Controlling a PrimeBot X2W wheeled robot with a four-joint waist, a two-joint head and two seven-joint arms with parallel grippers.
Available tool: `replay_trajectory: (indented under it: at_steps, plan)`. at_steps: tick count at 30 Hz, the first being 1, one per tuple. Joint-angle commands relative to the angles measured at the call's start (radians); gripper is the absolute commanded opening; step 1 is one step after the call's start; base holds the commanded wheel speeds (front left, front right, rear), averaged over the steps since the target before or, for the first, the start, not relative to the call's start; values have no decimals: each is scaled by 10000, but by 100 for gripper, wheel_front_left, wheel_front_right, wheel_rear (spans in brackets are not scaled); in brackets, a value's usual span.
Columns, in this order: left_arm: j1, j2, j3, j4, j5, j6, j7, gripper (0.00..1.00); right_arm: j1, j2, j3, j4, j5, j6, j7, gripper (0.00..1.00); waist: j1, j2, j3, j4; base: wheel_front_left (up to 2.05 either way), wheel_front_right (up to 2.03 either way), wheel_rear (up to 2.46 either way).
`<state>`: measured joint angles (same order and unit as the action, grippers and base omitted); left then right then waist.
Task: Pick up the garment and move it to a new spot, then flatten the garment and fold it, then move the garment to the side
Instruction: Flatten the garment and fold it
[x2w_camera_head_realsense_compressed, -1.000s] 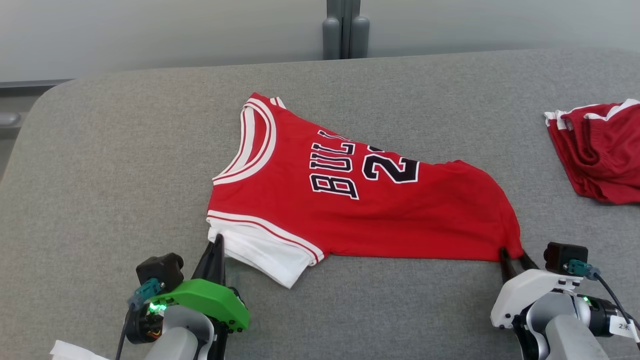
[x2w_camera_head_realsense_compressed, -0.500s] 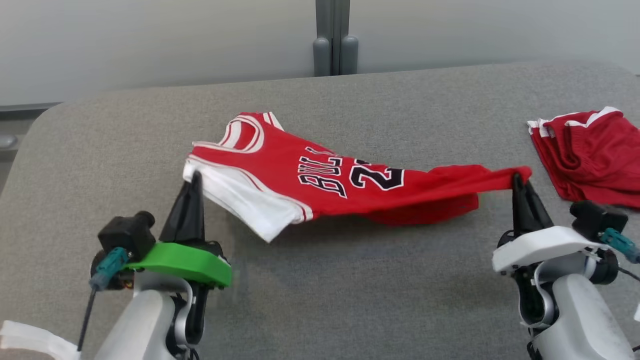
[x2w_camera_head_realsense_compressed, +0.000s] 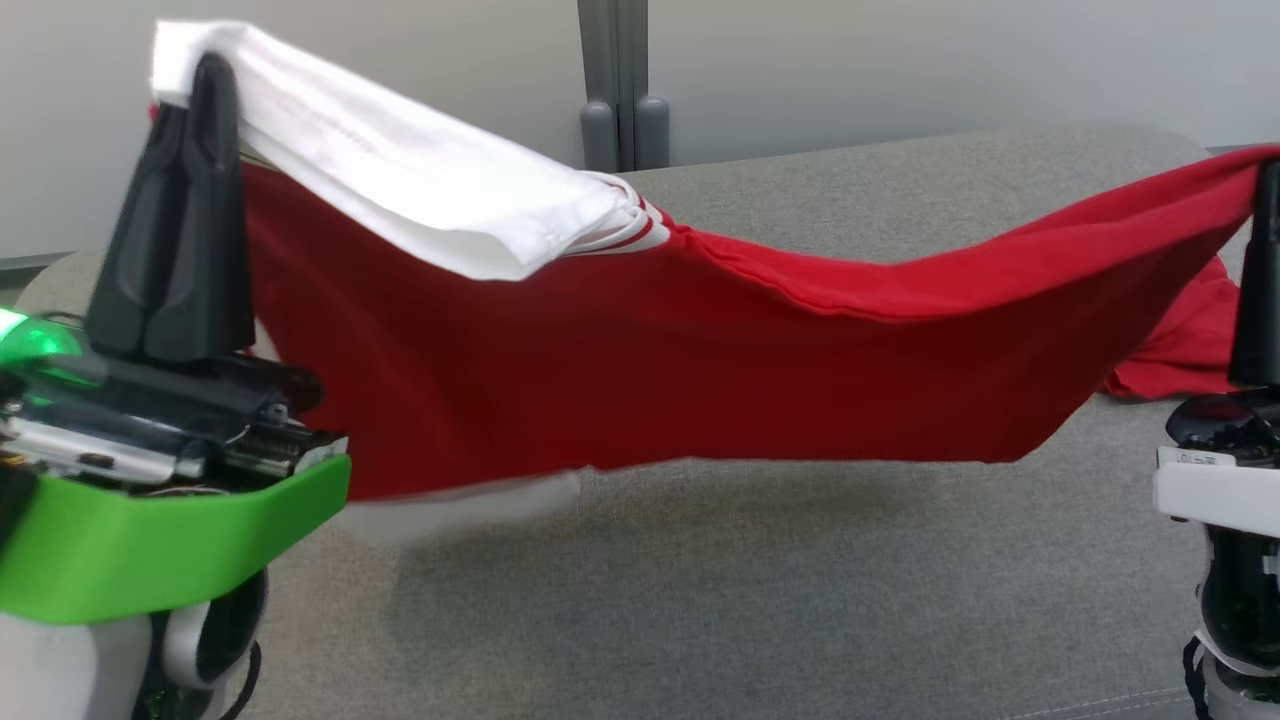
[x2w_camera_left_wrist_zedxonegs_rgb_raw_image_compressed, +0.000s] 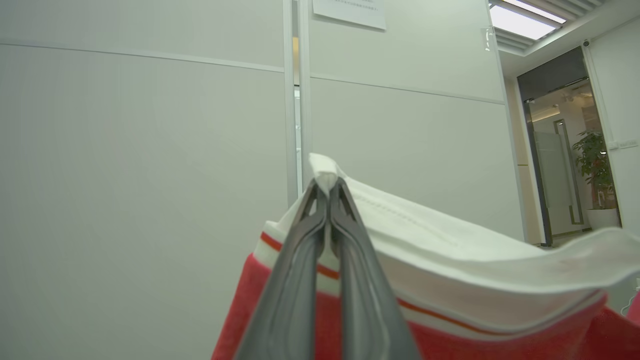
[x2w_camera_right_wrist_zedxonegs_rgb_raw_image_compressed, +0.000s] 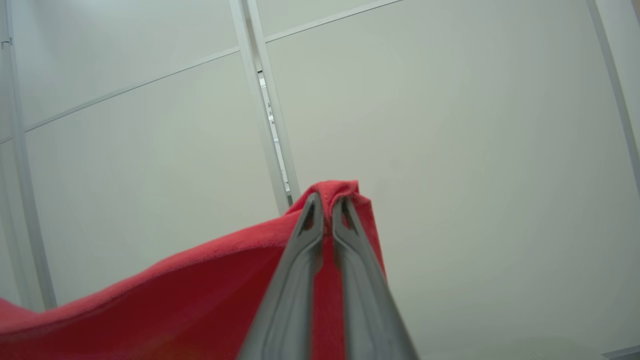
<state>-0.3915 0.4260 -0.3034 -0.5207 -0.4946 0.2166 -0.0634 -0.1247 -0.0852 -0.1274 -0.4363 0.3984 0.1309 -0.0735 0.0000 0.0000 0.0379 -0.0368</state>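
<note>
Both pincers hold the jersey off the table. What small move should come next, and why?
Probably carry the jersey across to a bare patch of the grey table and begin lowering, arms kept apart. The left pincer is shut on its white end, the right pincer on a red corner, and it hangs stretched between them, off the surface.

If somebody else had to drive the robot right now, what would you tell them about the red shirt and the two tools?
Left tool: shut on the white corner of the jersey, held high.
Right tool: shut on the jersey's red corner at the other end.
Jersey: hangs stretched between the two tools, sagging in the middle, and seems clear of the grey cushion.
Done: it is picked up.
Left: set it down at a new spot, flatten it, fold it, move it aside.
</note>
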Motion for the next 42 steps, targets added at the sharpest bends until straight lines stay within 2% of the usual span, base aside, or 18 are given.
replay_trajectory:
  at_steps: [1,5,10,15,18,23,27,31,35,38,42]
  plan:
    - [-274,139,94,-349,27,69,227,0,131,50,-60,-466,-11,-5,263,0,0,0,149,-103,0,0,0]
    - [-684,329,159,-819,-206,95,945,0,-9,183,-141,-1406,123,-5,1007,0,0,0,497,-211,0,0,0]
    - [-1302,152,71,191,-681,-116,1339,0,-762,224,65,-805,43,-5,1562,0,0,0,1296,-246,0,0,0]
    - [-3033,-73,148,2225,-1277,-631,1627,0,-3055,-110,522,1585,87,-4,1827,0,0,0,2445,-407,0,0,0]
    - [-4742,-125,23,3602,-1012,-979,1721,0,-5087,-285,770,3175,-42,-4,1630,0,0,0,3062,-459,0,0,0]
    - [-8078,-813,37,6394,-764,-1219,1375,0,-8861,-260,833,6236,-648,-4,1048,0,0,0,4063,-436,0,0,0]
    - [-9767,-1352,-40,8194,-559,-1495,578,0,-10922,-128,785,8326,-1273,-4,451,0,0,0,4800,-292,0,0,0]
    - [-10445,-1807,-161,9723,-469,-1719,-297,0,-11948,-73,620,10214,-1847,-5,-304,0,0,0,5519,-2,0,0,0]
    - [-10271,-2151,-242,10981,-544,-1942,-1100,0,-12335,-18,424,11894,-2193,-4,-1149,0,0,0,6236,255,0,0,0]
    - [-9910,-2314,-237,11694,-616,-2145,-1551,0,-12369,21,469,12871,-2271,-4,-1586,0,0,0,6622,350,0,0,0]
    - [-9399,-2396,-143,12151,-731,-2472,-1884,0,-12145,-77,624,13538,-2121,-5,-1861,0,0,0,6746,380,0,0,0]
